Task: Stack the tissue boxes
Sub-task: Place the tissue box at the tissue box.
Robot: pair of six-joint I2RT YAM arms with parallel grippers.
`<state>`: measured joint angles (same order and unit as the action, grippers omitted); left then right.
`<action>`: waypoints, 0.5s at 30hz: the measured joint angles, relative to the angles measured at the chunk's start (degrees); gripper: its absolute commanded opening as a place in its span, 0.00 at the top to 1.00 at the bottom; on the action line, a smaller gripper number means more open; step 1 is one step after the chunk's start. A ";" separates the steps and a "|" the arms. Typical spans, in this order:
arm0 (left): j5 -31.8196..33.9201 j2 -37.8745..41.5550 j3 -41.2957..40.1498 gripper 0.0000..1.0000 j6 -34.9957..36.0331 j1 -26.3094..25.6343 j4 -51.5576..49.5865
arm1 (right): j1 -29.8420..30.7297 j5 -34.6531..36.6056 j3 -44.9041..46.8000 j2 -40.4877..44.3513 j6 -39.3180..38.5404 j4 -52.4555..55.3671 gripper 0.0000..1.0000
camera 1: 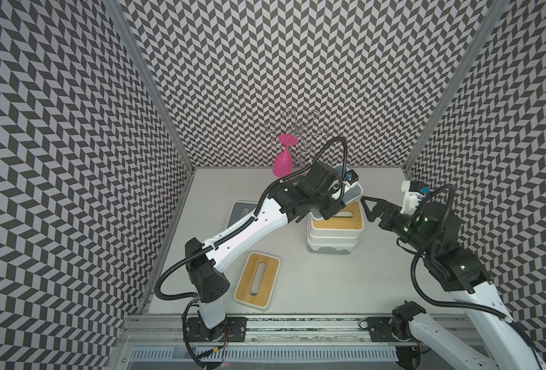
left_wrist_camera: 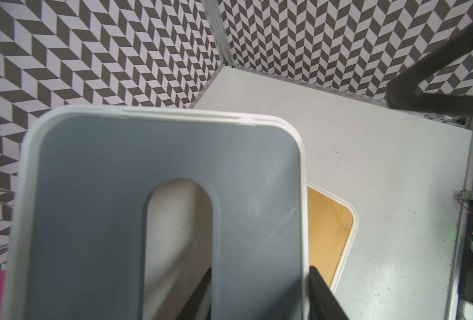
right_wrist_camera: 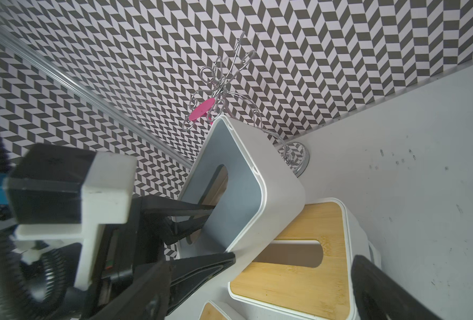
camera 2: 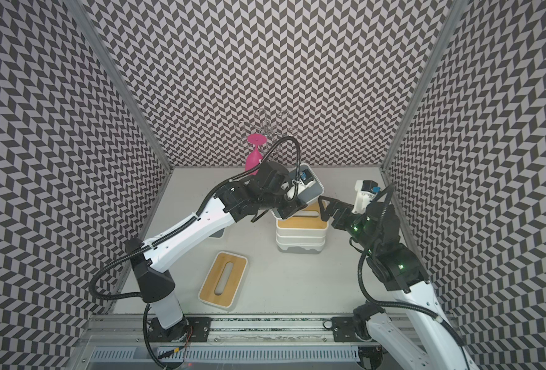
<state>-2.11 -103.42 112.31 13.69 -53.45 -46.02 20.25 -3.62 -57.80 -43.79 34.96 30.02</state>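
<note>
Surface: matte pale-grey tabletop [camera 1: 329, 288], lightly scuffed. It's boxed in by three walls of black-and-white chevron print [camera 1: 265, 64] with aluminium corner posts [camera 1: 150, 80].

Left gripper [left_wrist_camera: 260, 296] pinches a grey-lidded white plastic tissue box [left_wrist_camera: 160, 155] with rounded corners, one finger down the oblong slot and one outside the wall. The box is tilted over the stack of white tissue boxes [camera 1: 332, 238]: smooth plastic, three tiers, bamboo lid on top with faint marks too small to read.

Right gripper [camera 1: 371, 213]: jaws spread, empty, just beside the stack's top.

Second bamboo-lidded tissue box [camera 1: 257, 277] lies flat near the table front. Another grey-lidded tissue box [camera 1: 237, 215] sits partly under the left arm [camera 1: 249, 230].

Glossy pink goblet [camera 1: 283, 160] hangs inverted on a chrome wire rack [camera 1: 297, 128] at the back wall.
</note>
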 measured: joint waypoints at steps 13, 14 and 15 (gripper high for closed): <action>-1.20 -8.61 9.46 0.72 1.51 -1.44 -6.62 | -0.59 1.42 2.95 2.29 0.17 1.99 0.01; -1.18 -8.81 9.62 0.72 1.51 -1.42 -6.75 | -0.59 1.42 2.97 2.38 0.20 1.97 0.01; -1.18 -8.87 9.73 0.71 1.51 -1.42 -6.93 | -0.59 1.42 2.99 2.47 0.17 1.97 0.01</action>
<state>-3.29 -112.29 122.04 15.20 -54.87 -52.95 19.66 -2.20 -54.81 -41.32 35.14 31.99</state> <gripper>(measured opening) 0.445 0.992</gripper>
